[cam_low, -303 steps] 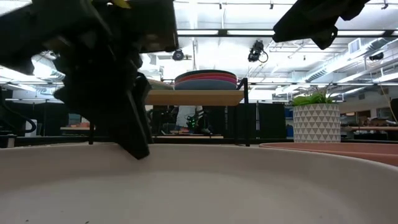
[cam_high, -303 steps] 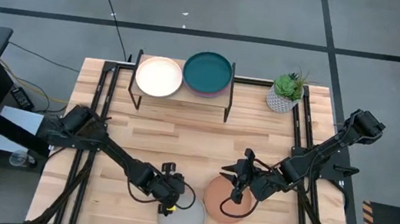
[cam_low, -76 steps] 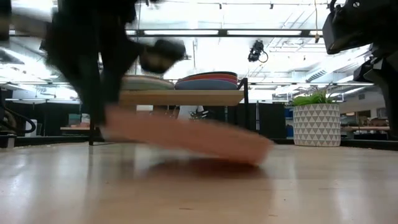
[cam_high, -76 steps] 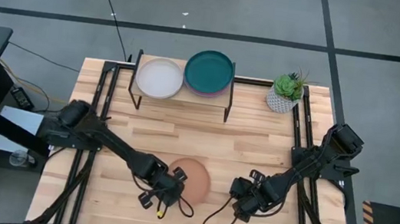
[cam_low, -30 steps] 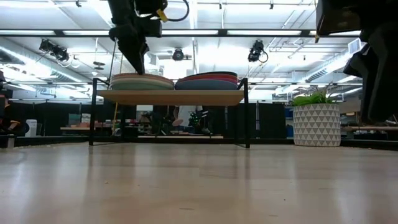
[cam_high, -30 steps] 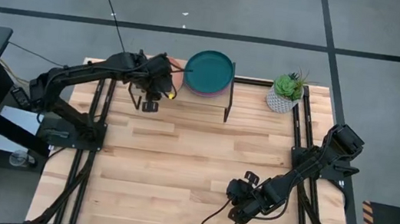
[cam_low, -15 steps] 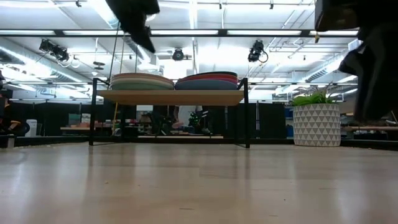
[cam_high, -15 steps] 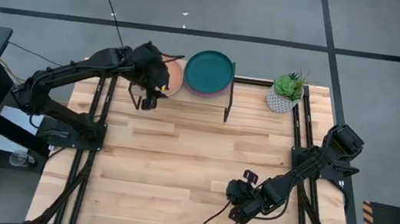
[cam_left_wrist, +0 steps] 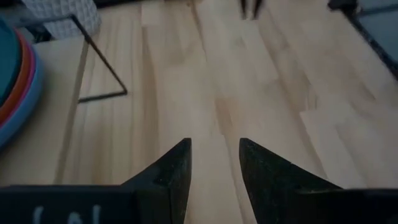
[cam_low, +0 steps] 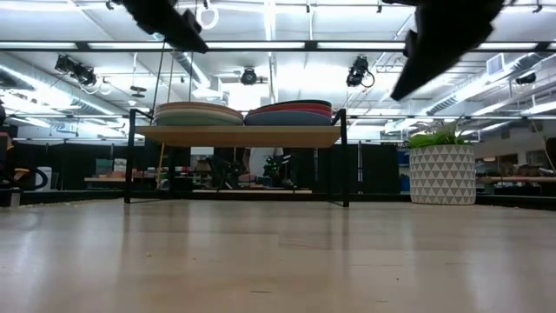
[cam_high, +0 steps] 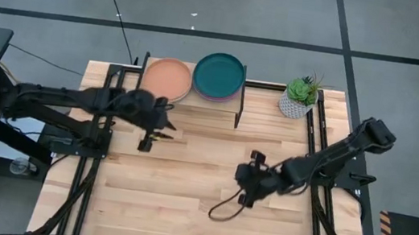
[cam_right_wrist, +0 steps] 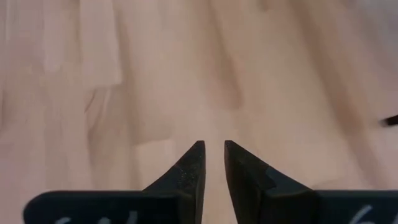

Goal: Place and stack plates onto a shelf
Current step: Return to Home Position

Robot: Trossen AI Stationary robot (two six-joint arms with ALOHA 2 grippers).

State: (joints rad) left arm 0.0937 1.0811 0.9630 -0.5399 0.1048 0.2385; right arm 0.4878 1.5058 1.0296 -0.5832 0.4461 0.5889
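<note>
Table: pale slatted wood table [cam_high: 181,211]; both arms are over it and there are no plates on its surface.
Shelf: shelf [cam_low: 239,136] stands at the far edge of the table, towards the far left corner, on thin black legs.
Left stack: left stack [cam_low: 198,113] sits on the shelf's left half, with the salmon plate [cam_high: 168,80] on top.
Right stack: right stack [cam_low: 288,110] sits on the shelf's right half, touching or just beside the left one, with the dark teal plate [cam_high: 219,75] on top. The left wrist view shows orange and blue rims under the teal.
Left gripper: left gripper [cam_high: 161,130] hangs above the table just in front of the shelf's left half, near the left stack but clear of it. The fingers are parted with a moderate gap, and only bare wood shows between them.
Right gripper: right gripper [cam_high: 248,181] is over the middle of the table, right of centre, well apart from the shelf and both stacks. The fingers stand a narrow slit apart, gripping nothing.
Other: potted plant [cam_high: 301,97] at the far right corner, right of the shelf.
</note>
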